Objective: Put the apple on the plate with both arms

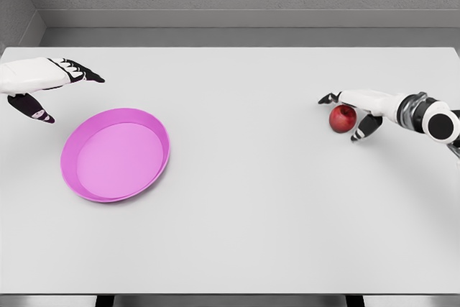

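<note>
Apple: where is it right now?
Head view: the apple sits on the table's right side, under the right hand, far from the plate at left.

No readable text, labels, brands, numbers or signs anywhere in the head view. Surfaces are plain and unmarked.
</note>
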